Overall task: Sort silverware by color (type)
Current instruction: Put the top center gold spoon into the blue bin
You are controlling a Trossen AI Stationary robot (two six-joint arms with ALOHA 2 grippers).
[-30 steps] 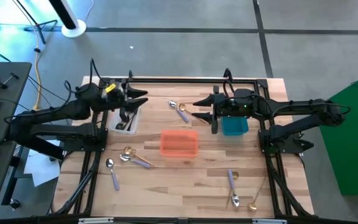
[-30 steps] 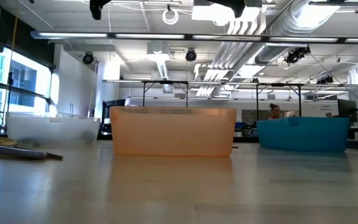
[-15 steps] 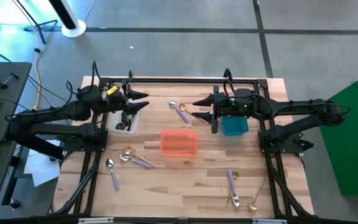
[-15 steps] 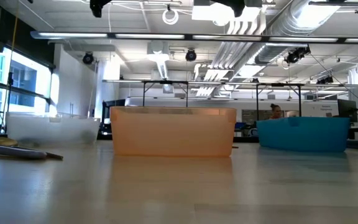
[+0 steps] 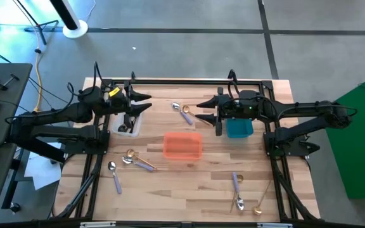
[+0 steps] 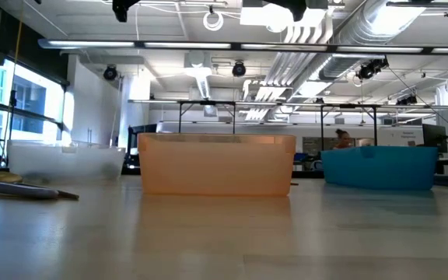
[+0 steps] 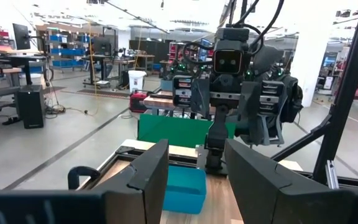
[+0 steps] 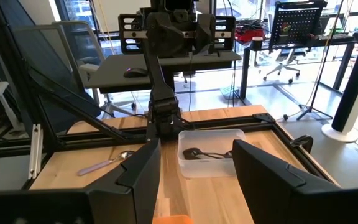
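A: Where are the two hands?

B: Both hang above the far half of the worktop [image 5: 189, 190], pointing toward each other. The left hand [image 5: 146, 102] is over the clear bin [image 5: 129, 124] near the far left corner, fingers spread apart and holding nothing. The right hand [image 5: 203, 110] is just left of the teal bin [image 5: 239, 128], which sits toward the far right; its fingers are also apart and empty.

A: And the spoons?

B: Scattered. At least one black spoon [image 8: 199, 153] lies inside the clear bin, as the right wrist view shows. One lavender-handled spoon [image 5: 184, 112] lies near the far edge, between the two hands. A gold spoon [image 5: 130, 154] and another lavender-handled spoon [image 5: 138, 163] lie together left of the orange bin [image 5: 182, 145], touching or nearly so. A third lavender-handled spoon [image 5: 114, 175] lies toward the near left corner.

A: The near right side?

B: One lavender-handled one, and beside it a second gold spoon [image 5: 261, 201] by the right edge.

A: Where is the orange bin?

B: Mid-worktop, between the clear and teal bins but nearer the front. From the low view it stands in the middle, the teal bin to its right and the clear bin to its left; I cannot tell what is inside the orange or the teal one.
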